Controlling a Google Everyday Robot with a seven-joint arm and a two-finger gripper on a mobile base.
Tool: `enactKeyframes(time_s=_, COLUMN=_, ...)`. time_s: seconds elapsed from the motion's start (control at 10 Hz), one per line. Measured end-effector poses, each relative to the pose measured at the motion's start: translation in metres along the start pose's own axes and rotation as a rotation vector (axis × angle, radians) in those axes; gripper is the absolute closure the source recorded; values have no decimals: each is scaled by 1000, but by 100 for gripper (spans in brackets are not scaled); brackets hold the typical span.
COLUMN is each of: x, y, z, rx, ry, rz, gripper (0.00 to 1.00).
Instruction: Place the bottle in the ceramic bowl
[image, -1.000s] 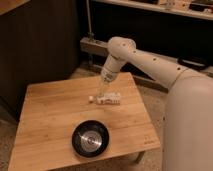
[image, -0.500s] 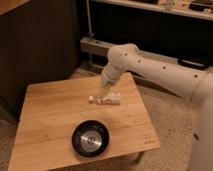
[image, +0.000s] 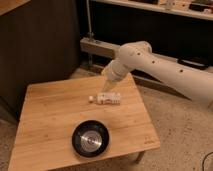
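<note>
Bottle (image: 109, 98) is seen lying on its side on the desk (image: 45, 115), toward the far right part of the wooden top, with its white cap pointed left. The end effector (image: 106, 90) is held directly over the bottle, carried down at a slant by the white arm (image: 165, 70) that enters from the right. Its tip is well above the bottle, not in contact with it, and whether it is open or closed cannot be told. The bowl (image: 76, 140) is set upright near the desk's front edge, apart from the bottle, its shiny inside turned upward.
</note>
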Motion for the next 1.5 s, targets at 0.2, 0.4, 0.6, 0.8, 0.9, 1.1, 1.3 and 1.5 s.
enactKeyframes(time_s=0.2, x=5, y=-18, z=1, rx=-12, ry=18, rz=-5, gripper=35)
enactKeyframes(time_s=0.4, x=18, y=-37, z=8, rx=-26, ry=64, rz=-15, gripper=35)
enactKeyframes(time_s=0.6, x=30, y=-36, z=20, rx=-47, ry=90, rz=-5, gripper=35)
enactKeyframes(time_s=0.8, x=51, y=-27, z=49, rx=-86, ry=111, rz=25, gripper=35)
enactKeyframes(time_s=0.9, x=62, y=-20, z=68, rx=-110, ry=121, rz=41, gripper=35)
enactKeyframes(time_s=1.1, x=89, y=-9, z=97, rx=-147, ry=142, rz=78, gripper=35)
enactKeyframes(time_s=1.3, x=104, y=-7, z=114, rx=-175, ry=150, rz=105, gripper=35)
enactKeyframes(time_s=1.5, x=119, y=-3, z=136, rx=-207, ry=149, rz=122, gripper=35)
